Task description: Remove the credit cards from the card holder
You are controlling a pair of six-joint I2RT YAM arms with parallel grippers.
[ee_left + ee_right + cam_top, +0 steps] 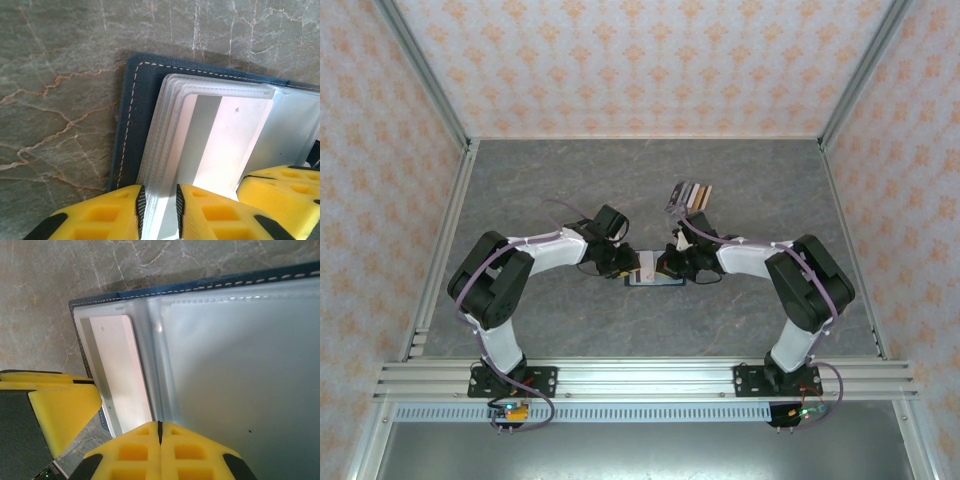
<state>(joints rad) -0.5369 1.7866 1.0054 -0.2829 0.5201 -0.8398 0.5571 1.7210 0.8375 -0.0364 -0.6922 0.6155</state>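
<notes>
**Desk:** What does the overhead camera show?

**Operator:** I see the small navy-blue folding card holder [655,281] lying open on the grey marble-patterned table [620,180], between my left gripper [628,268] and right gripper [672,268]. A striped white, grey, black and tan cluster [688,195] lies apart, toward the far side.

**Desk:** And the left wrist?

**Operator:** The left gripper [160,212] has its yellow fingers [115,215] narrow, pinching the edge of the clear plastic sleeves [170,120]. A pale rectangular card [235,130] sits in one of them.

**Desk:** The right wrist?

**Operator:** The right gripper [160,440] has its fingers pressed fully together at the crease between the sleeves [240,365]. I cannot tell whether plastic is caught between them. The card [120,365] lies left of the crease.
</notes>
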